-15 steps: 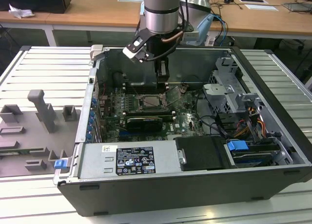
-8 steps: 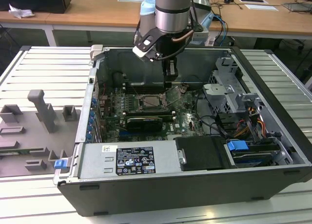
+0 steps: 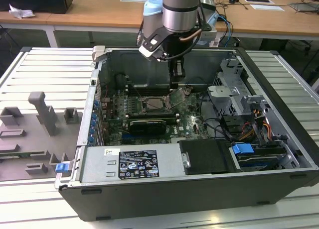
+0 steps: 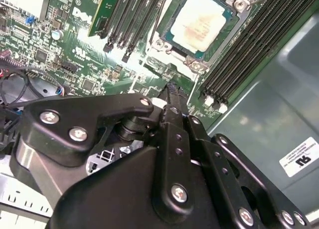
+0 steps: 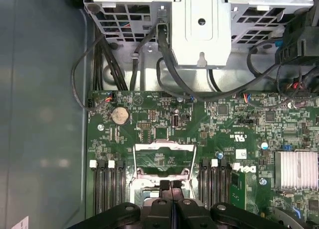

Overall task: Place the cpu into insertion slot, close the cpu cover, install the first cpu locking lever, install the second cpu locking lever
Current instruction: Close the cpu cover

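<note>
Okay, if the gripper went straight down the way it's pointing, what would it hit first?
Probably the open cpu cover near its hinged end, not the seated cpu. The gripper hangs right over that end, but depth is unclear.

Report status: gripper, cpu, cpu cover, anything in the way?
Black gripper shut, low over the green motherboard. Small square silvery-grey cpu seated flat, uncovered. Thin silvery hinged cpu cover raised open. Nothing seen lying across the cpu.
</note>
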`<action>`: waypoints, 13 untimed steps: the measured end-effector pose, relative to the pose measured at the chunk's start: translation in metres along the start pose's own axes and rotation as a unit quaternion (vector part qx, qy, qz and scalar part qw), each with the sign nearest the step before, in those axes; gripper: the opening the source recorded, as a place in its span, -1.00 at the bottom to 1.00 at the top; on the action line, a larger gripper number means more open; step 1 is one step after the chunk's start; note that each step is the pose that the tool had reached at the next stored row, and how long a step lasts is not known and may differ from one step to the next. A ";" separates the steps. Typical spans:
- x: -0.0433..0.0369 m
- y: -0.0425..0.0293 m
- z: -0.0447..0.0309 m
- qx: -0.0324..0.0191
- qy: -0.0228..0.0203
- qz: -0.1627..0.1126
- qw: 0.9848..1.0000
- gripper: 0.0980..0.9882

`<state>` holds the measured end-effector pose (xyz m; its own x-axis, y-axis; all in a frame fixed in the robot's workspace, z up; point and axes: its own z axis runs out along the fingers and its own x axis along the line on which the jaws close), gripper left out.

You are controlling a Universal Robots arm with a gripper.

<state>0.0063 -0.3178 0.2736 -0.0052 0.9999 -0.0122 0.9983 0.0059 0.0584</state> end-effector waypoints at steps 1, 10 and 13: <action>0.0000 0.0007 0.0000 0.000 0.000 0.000 1.000 -0.98; 0.0004 0.0254 0.0051 0.005 0.000 -0.003 1.000 -0.98; 0.0004 0.0314 0.0098 0.006 0.000 -0.008 1.000 -0.98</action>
<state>0.0382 -0.3173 0.2657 -0.0206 0.9997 -0.0127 0.9987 0.0212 0.0459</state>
